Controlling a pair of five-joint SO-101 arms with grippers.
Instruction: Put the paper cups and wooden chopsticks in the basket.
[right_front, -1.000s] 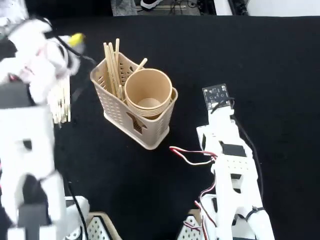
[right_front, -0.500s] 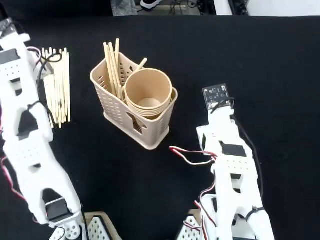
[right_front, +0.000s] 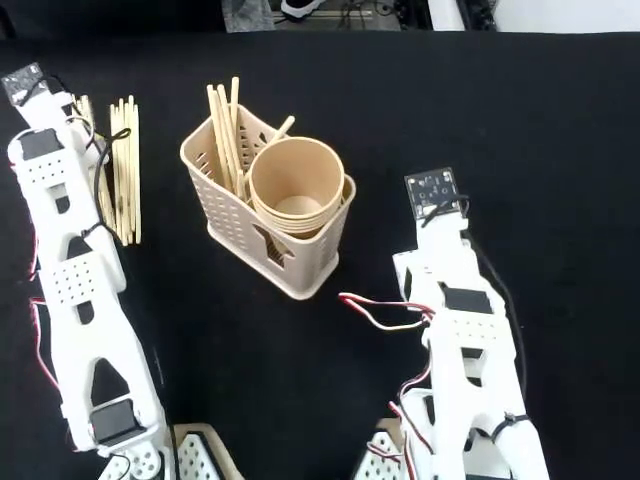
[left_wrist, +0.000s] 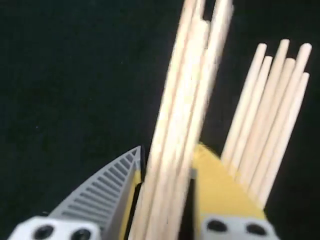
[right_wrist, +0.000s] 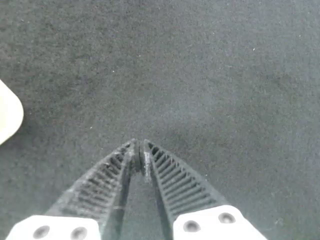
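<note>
A cream slotted basket (right_front: 250, 232) stands mid-table with stacked paper cups (right_front: 297, 185) and several wooden chopsticks (right_front: 224, 130) upright in it. More chopsticks (right_front: 122, 170) lie in a loose pile on the black table at the far left, and the left arm (right_front: 60, 200) stretches along that pile. In the left wrist view my left gripper (left_wrist: 167, 150) is closing on a small bundle of chopsticks (left_wrist: 182, 115), which fills the gap between the grey and yellow fingers. Other chopsticks (left_wrist: 272, 115) lie just beside it. My right gripper (right_wrist: 138, 150) is shut on nothing above bare cloth, right of the basket.
The right arm (right_front: 455, 320) lies along the table's right side with loose red and white wires (right_front: 385, 312) at its left. A pale corner (right_wrist: 7, 115) shows at the edge of the right wrist view. Black cloth (right_front: 520, 120) spreads wide at the back right.
The left arm swung from a blurred pose at the left edge out to the far-left chopstick pile and settled over it. The right arm, basket and cups stayed put.
</note>
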